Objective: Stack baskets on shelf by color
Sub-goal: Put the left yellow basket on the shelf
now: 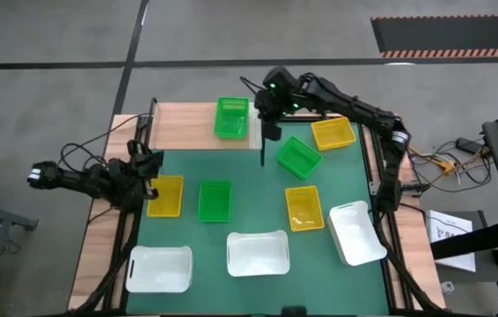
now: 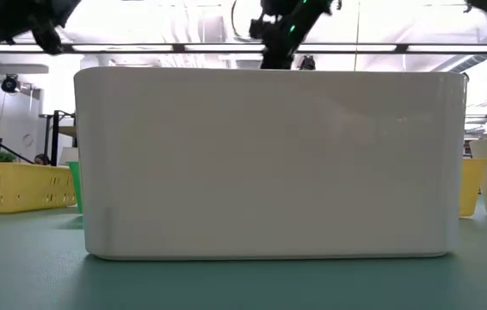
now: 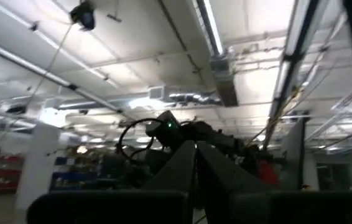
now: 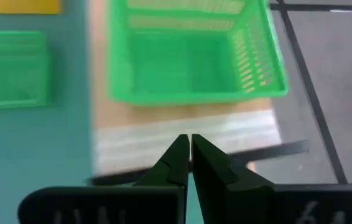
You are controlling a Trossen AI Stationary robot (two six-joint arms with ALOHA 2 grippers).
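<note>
The right claw [image 4: 190,155], dark tapered fingers pinched together and holding nothing, hangs just off the end of the shelf [image 1: 187,126], a pale wood-grain plank. On that end sits a glossy green basket [image 1: 231,117] with slotted plastic walls, rectangular, open side up, its long axis across the plank's length. The left claw [image 3: 194,163], likewise closed and empty, waits at the bench's [image 1: 258,216] left edge.

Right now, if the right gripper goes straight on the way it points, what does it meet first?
Probably the shelf edge: the shut right gripper aims at the plank, with the green basket standing just beyond. Depth is unclear, so this is a guess.
</note>
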